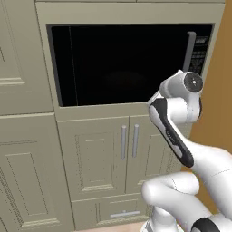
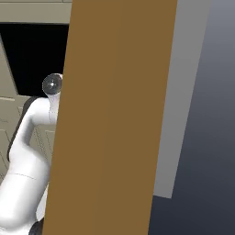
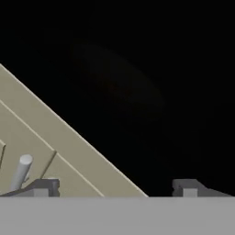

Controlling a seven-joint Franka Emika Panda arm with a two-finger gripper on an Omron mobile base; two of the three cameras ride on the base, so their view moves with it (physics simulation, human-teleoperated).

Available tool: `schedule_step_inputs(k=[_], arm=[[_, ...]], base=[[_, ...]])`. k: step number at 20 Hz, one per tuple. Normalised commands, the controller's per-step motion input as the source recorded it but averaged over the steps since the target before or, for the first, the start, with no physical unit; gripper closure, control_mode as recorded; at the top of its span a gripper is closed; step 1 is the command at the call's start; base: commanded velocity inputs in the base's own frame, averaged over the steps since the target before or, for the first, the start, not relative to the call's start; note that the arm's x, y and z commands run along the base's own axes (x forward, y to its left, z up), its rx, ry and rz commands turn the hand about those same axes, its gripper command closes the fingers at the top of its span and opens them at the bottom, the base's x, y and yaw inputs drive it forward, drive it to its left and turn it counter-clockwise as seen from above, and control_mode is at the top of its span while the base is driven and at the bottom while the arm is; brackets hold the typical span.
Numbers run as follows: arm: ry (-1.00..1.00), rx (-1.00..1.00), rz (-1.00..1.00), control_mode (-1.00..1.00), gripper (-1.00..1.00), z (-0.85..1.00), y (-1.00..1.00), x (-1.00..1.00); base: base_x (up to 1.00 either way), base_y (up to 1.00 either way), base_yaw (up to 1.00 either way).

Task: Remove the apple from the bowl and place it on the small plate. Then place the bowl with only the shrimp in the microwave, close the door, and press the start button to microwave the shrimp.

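Note:
The microwave [image 1: 129,63] sits in beige cabinetry, and its black glass door [image 1: 118,68] is shut. The grey bar handle [image 1: 190,50] stands at the door's right side, next to the button panel [image 1: 200,53]. My arm's wrist [image 1: 190,86] is raised in front of the door's lower right corner. In the hand view my gripper [image 3: 117,188] faces the dark glass [image 3: 137,69] up close. It is open, with its fingertips [image 3: 46,186] wide apart and nothing between them. The apple, bowl, shrimp and small plate are out of view.
Beige cabinet doors with grey bar handles [image 1: 129,140] hang below the microwave, above a drawer [image 1: 122,210]. A tall brown side panel [image 2: 114,114] stands close on the right and hides most of the right base view. Tall cabinet fronts [image 1: 22,136] are on the left.

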Motion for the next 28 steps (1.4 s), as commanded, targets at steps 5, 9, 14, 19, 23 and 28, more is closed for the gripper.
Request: schedule_step_inputs(k=[5, 9, 14, 19, 23, 28], arm=[[-0.01, 0.17, -0.06, -1.00, -1.00, 0.15, -0.66, -0.77], [0.00, 0.07, -0.07, -1.00, -1.00, -0.01, -0.50, -0.03], [-0.05, 0.01, -0.08, -1.00, -1.00, -0.01, -0.16, -0.07], [-0.01, 0.00, -0.13, -1.00, -1.00, -0.01, -0.03, 0.00], [0.00, 0.00, -0.11, -1.00, -1.00, 0.00, -0.01, 0.00], [0.00, 0.00, -0.07, -1.00, -1.00, 0.00, -0.01, 0.03]], base=[[0.00, 0.00, 0.00], [0.00, 0.00, 0.00], [0.00, 0.00, 0.00], [0.00, 0.00, 0.00], [0.00, 0.00, 0.00], [0.00, 0.00, 0.00]])
